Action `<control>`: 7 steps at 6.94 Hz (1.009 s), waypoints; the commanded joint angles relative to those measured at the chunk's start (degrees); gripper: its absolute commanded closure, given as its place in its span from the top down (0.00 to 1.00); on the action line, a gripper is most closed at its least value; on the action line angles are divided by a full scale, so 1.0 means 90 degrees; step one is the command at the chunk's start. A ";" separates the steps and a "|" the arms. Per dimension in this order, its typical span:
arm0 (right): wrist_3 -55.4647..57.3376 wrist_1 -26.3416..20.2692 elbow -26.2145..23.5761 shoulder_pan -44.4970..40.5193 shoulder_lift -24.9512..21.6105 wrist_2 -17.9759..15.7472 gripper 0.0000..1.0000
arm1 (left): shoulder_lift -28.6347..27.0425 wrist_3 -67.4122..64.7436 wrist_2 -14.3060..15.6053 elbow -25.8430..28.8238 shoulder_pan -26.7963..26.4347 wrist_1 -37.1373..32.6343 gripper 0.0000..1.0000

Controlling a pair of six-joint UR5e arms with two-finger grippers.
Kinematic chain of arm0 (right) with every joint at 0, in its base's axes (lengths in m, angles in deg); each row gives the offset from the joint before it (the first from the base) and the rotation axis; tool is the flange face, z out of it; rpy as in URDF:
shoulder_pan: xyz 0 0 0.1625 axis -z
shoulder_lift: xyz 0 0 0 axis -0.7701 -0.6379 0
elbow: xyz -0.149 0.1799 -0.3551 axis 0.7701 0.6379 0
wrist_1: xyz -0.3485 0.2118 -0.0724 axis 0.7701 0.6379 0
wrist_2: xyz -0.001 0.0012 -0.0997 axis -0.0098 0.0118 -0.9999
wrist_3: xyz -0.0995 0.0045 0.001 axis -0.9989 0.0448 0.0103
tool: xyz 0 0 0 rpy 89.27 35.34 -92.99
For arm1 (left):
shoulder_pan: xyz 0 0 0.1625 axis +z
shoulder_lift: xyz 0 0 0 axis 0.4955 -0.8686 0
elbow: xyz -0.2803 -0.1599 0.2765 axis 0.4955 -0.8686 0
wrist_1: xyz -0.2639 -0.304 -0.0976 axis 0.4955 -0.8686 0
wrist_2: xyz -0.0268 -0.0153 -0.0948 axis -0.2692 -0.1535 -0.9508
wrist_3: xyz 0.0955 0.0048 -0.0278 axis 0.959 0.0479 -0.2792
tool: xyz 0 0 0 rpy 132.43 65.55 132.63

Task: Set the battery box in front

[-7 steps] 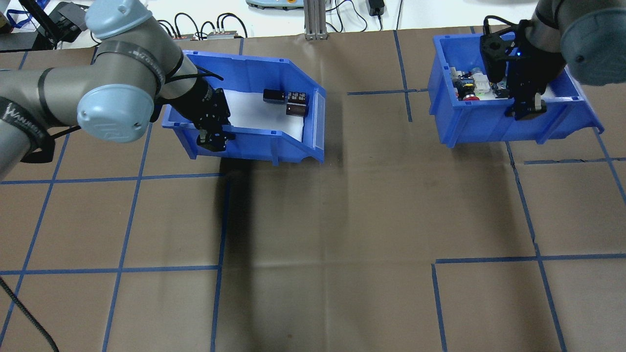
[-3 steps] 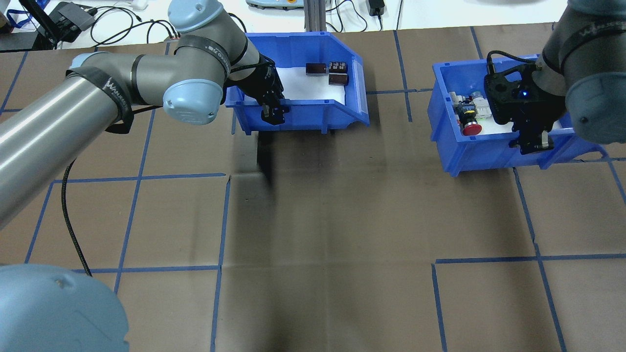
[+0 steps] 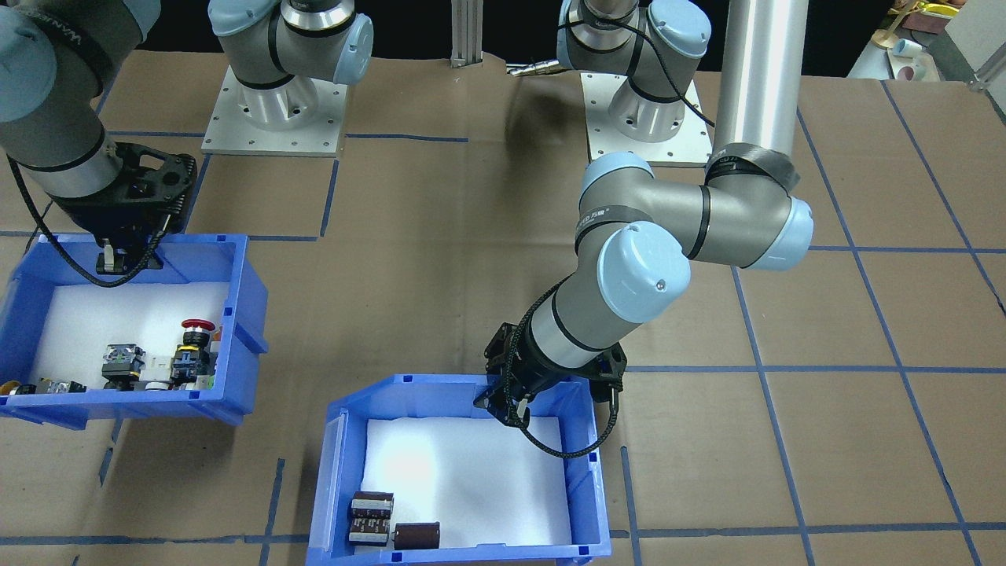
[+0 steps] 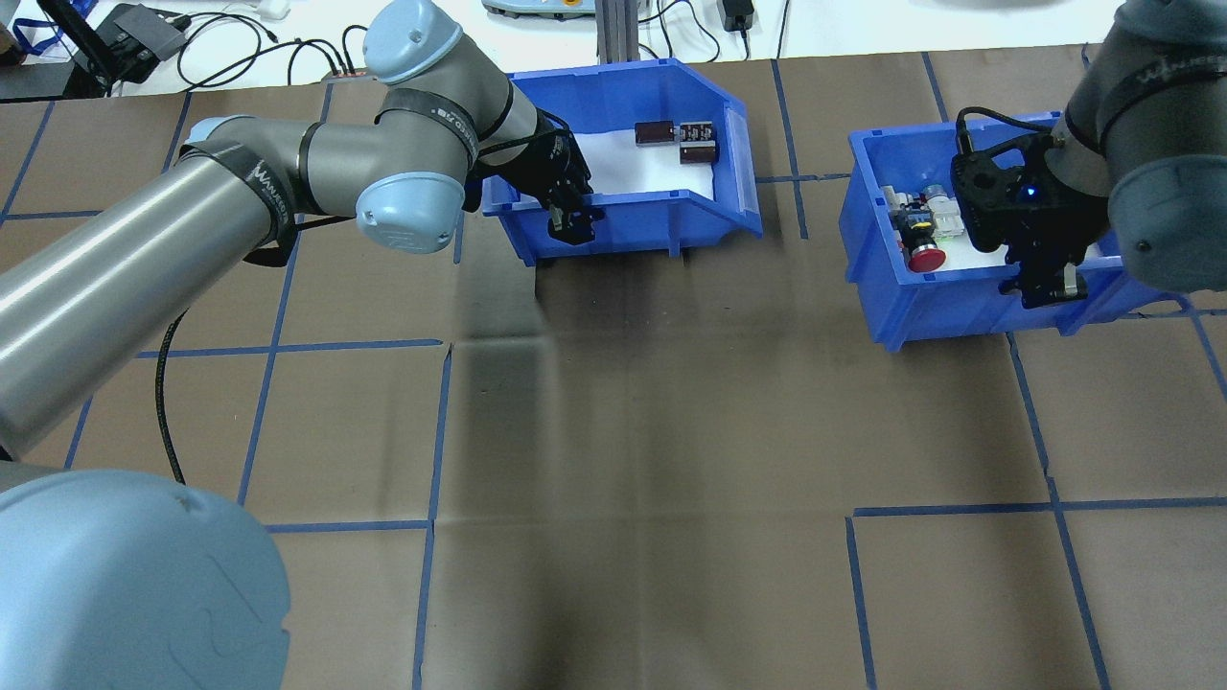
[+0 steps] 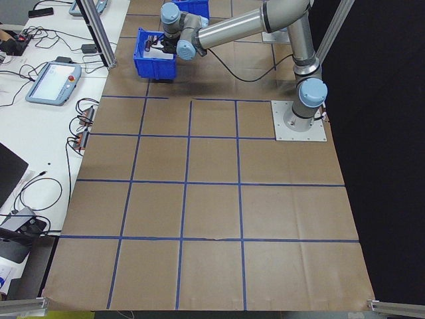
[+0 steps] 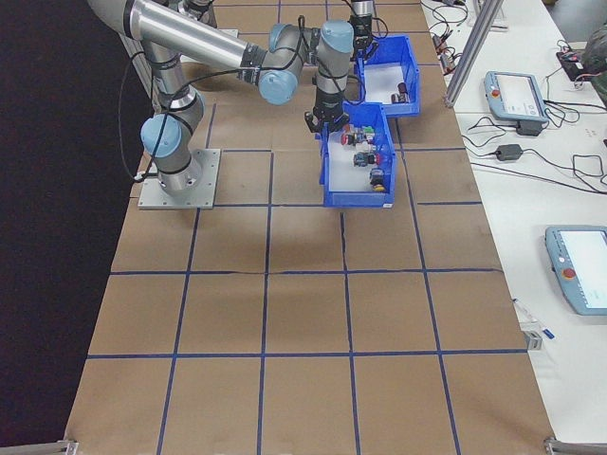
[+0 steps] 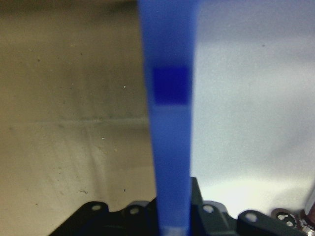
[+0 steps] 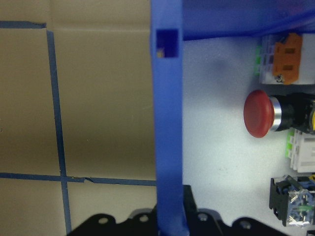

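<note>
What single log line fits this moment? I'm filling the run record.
left pincer: shut on blue plastic battery box wall | right pincer: shut on blue plastic button bin wall | box near table's far edge

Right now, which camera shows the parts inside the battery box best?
Exterior front-facing: the battery box sits close, its cylinder and ridged block unobstructed. Overhead shows them smaller, at the far end. The side views show them tiny, and the left wrist view shows only bits of them.
</note>
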 commanded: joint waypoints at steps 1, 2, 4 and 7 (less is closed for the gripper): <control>0.0003 -0.0003 -0.0009 0.0000 -0.0003 0.0008 0.07 | -0.0105 0.0013 -0.0232 -0.0125 -0.0013 0.0036 0.00; 0.0023 -0.0051 -0.0019 0.0000 -0.0003 0.0018 0.07 | -0.0085 0.0023 -0.0222 -0.0117 -0.0013 0.0036 0.00; 0.0042 -0.0003 -0.0242 -0.0010 -0.0158 0.0018 0.07 | -0.0095 0.0091 -0.0193 -0.0107 -0.0013 0.0026 0.06; 0.0062 0.0007 -0.0361 -0.0010 -0.0256 0.0018 0.07 | -0.0114 0.0120 -0.0105 -0.0068 -0.0003 -0.0032 0.67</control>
